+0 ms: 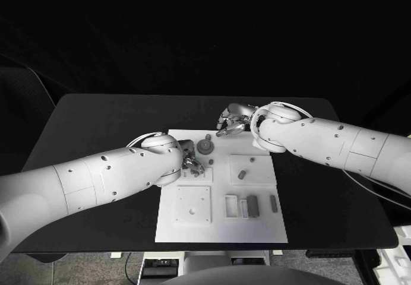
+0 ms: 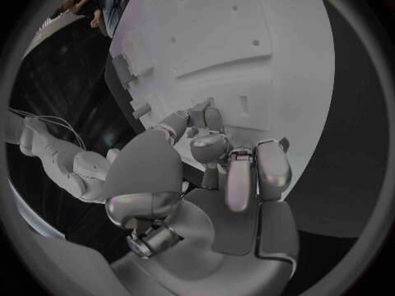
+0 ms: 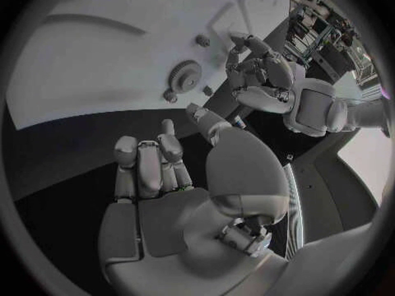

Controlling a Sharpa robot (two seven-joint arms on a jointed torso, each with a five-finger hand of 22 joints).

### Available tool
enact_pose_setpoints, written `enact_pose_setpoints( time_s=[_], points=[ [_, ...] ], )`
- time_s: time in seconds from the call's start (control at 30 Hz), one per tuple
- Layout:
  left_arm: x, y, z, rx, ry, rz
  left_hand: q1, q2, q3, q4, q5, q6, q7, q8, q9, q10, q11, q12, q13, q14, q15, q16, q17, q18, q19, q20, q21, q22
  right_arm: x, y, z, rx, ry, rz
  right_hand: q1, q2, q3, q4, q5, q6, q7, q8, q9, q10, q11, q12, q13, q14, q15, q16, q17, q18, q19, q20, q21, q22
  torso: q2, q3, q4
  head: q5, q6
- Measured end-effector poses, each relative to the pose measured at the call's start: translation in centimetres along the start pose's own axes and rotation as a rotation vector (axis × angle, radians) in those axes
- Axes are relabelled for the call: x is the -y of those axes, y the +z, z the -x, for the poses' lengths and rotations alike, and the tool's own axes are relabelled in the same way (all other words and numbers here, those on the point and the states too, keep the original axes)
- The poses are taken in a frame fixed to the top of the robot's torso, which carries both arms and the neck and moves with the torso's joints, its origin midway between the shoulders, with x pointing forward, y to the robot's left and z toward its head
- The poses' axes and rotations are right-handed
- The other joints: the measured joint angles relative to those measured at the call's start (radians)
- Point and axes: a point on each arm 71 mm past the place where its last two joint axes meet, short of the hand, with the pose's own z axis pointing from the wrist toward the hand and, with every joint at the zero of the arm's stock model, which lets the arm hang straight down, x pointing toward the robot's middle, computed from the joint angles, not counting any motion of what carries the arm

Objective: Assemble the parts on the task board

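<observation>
Gear [image 1: 205,144] lies between left robot hand [image 1: 193,164] and right robot hand [image 1: 232,123].

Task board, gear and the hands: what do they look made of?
Task board: white, matte, with even raised blocks and cut pockets, likely plastic; painted metal not ruled out.
Gear: grey, dull, with crisp teeth; plastic or unpolished metal, can't tell.
Left hand and right hand: silver satin shells with soft highlights, probably metal or coated plastic.

Left hand [image 1: 190,161] hides board [image 1: 257,231] parts beneath; grasp unclear.
</observation>
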Motion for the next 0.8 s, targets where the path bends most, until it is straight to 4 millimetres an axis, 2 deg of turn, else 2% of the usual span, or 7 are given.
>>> enact_pose_setpoints(
  time_s=[0.8],
  points=[
    [-0.45,0.00,-0.08,-0.014,-0.003,0.008,-0.001,0.001,0.002,0.002,0.004,0.000,0.000,0.000,0.000,0.000,0.000,0.000,0.000,0.001,-0.001,0.000,0.000,0.000,0.000,0.000,0.000,0.000,0.01,0.02,-0.01,-0.001,0.000,-0.001,0.000,0.000,0.000,0.000,0.000,0.002,-0.002,0.000,0.000,0.002,-0.002,0.000,0.000,0.001,0.001,0.000,0.000,0.000,0.000,0.000,0.000,0.000,0.000,-0.0006,0.0001,0.002,-0.003]
  ],
)
